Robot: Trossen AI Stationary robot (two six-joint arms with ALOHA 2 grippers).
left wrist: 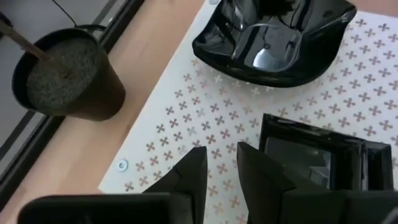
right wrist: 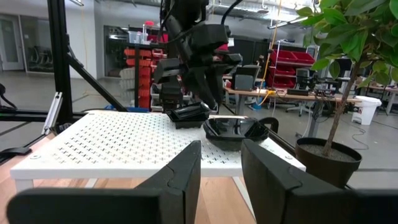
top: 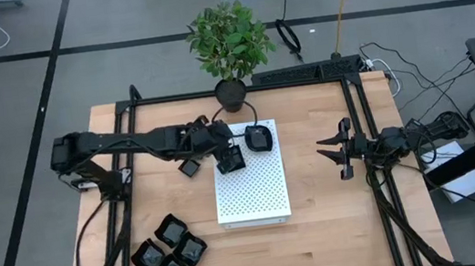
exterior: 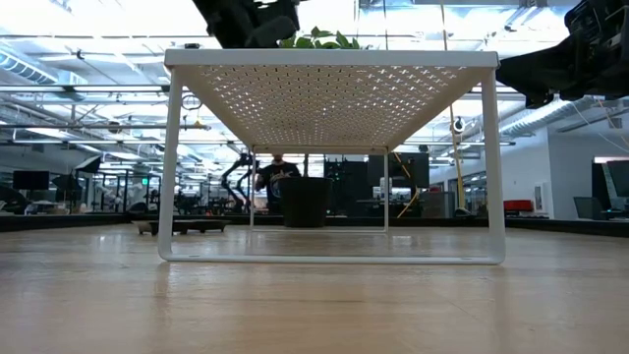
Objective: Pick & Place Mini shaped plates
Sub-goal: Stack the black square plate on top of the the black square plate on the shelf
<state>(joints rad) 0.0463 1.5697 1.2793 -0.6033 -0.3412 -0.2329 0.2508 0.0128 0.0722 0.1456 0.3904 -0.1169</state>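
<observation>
On the white perforated board (top: pixel 254 190), a wavy-edged black mini plate (top: pixel 259 136) sits at the far edge, and a small square one (top: pixel 232 160) lies flat just left of it. My left gripper (left wrist: pixel 222 152) hangs open over the board's far left corner, slanting down, with the square plate (left wrist: pixel 323 155) beside its fingers and nothing between them. Another small plate (top: pixel 190 168) rests on the table left of the board. Several more (top: pixel 168 250) are clustered at the near left. My right gripper (top: pixel 324 150) waits open at the table's right side.
A black plant pot (top: pixel 231 94) with a leafy plant stands on the table just beyond the board's far left corner, close to my left gripper. The board stands on thin white legs (exterior: pixel 169 162). A black frame rail (top: pixel 361 126) runs along the table's right side.
</observation>
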